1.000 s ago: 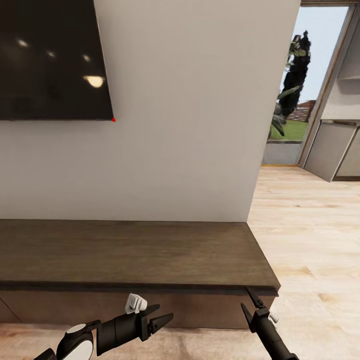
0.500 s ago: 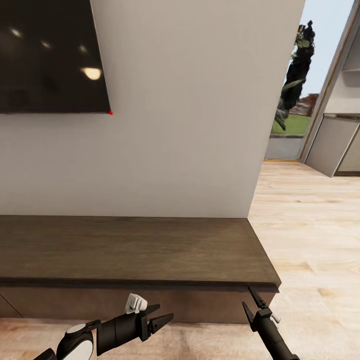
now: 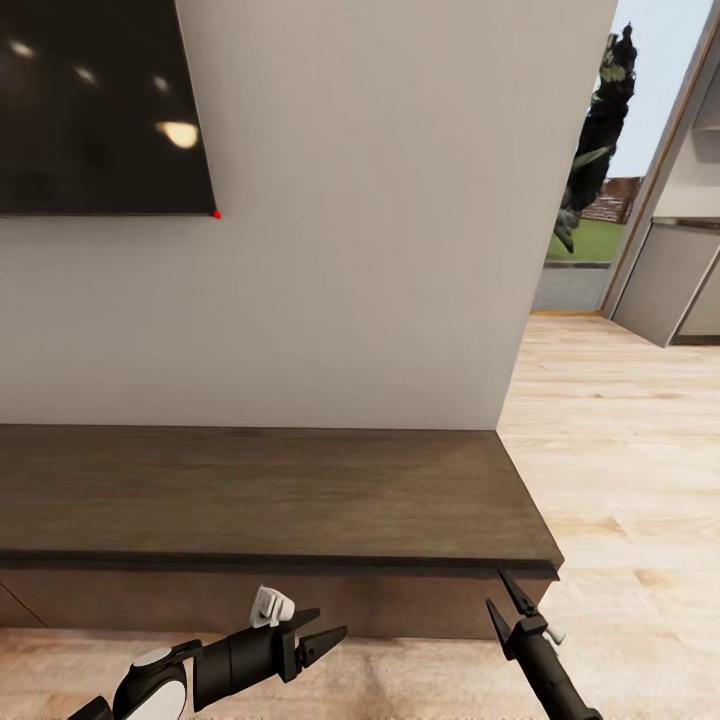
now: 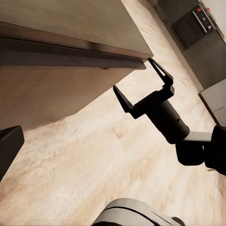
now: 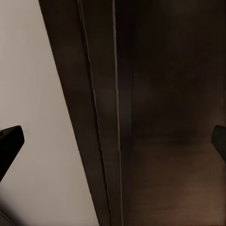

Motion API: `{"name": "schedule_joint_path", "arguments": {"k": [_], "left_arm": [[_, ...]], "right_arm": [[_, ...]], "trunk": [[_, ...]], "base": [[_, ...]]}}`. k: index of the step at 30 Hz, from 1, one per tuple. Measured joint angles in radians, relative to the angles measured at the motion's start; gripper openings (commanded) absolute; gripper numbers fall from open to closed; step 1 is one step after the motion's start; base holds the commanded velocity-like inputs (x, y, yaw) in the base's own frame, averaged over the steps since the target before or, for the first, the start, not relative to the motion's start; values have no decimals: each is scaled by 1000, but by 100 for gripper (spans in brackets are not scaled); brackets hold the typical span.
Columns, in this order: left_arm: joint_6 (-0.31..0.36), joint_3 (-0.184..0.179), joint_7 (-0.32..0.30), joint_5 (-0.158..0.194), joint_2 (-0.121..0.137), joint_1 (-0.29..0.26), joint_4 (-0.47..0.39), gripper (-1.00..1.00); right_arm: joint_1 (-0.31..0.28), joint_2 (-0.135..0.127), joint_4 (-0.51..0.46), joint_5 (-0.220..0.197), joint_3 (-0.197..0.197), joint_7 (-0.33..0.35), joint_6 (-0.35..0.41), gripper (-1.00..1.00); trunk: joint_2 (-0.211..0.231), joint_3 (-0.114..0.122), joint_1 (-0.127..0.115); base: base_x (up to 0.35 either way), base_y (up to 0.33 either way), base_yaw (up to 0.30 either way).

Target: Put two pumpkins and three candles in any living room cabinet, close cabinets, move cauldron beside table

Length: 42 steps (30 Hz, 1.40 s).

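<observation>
— Where is the cabinet [image 3: 280, 500]?
— Straight ahead of my grippers, drawer fronts flush, top bare. My right gripper [image 3: 508, 606], fingers spread, sits just under its end corner.
— And the left?
— My left gripper [image 3: 325, 640] is low beside it, fingers parted, holding nothing.

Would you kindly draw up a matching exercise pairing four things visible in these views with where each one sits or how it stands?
Things:
1. cabinet
2. television
3. left gripper
4. right gripper

Places or states:
A. mounted on the wall, at upper left in the head view
B. jaws open, pointing up at the cabinet's right front corner
C. long and low against the wall, fronts shut
D. jaws open, pointing sideways toward the other arm

Pairs: 1-C, 2-A, 3-D, 4-B
</observation>
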Motion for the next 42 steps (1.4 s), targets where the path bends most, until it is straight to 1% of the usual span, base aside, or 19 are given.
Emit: {"name": "schedule_joint_path", "arguments": {"k": [5, 9, 15, 19, 25, 32, 39, 42], "left_arm": [[0, 0, 0, 0, 0, 0, 1, 100], [0, 0, 1, 0, 0, 0, 1, 100], [0, 0, 1, 0, 0, 0, 2, 100], [0, 0, 1, 0, 0, 0, 2, 100], [0, 0, 1, 0, 0, 0, 2, 100], [0, 0, 1, 0, 0, 0, 2, 100], [0, 0, 2, 0, 0, 0, 2, 100], [0, 0, 2, 0, 0, 0, 2, 100]], "right_arm": [[0, -2, -4, 6, 2, 12, 1, 100], [0, -4, -3, 9, 6, 46, 1, 100], [0, -5, -3, 10, 7, 72, 1, 100], [0, -5, -2, 11, 7, 82, 0, 100], [0, -6, -2, 11, 7, 85, 1, 100], [0, -8, -3, 11, 9, 86, 0, 100], [0, -8, -7, 11, 11, 87, 1, 100], [0, -9, -10, 11, 14, 98, 1, 100]], "trunk": [[0, 0, 0], [0, 0, 0], [0, 0, 0], [-1, -15, 2], [-1, -15, 2], [-3, -42, 5], [-3, -43, 5], [-3, -43, 5]], "base": [[0, 0, 0], [0, 0, 0], [0, 0, 0], [0, 0, 0], [0, 0, 0], [0, 0, 0], [0, 0, 0], [0, 0, 0]]}}
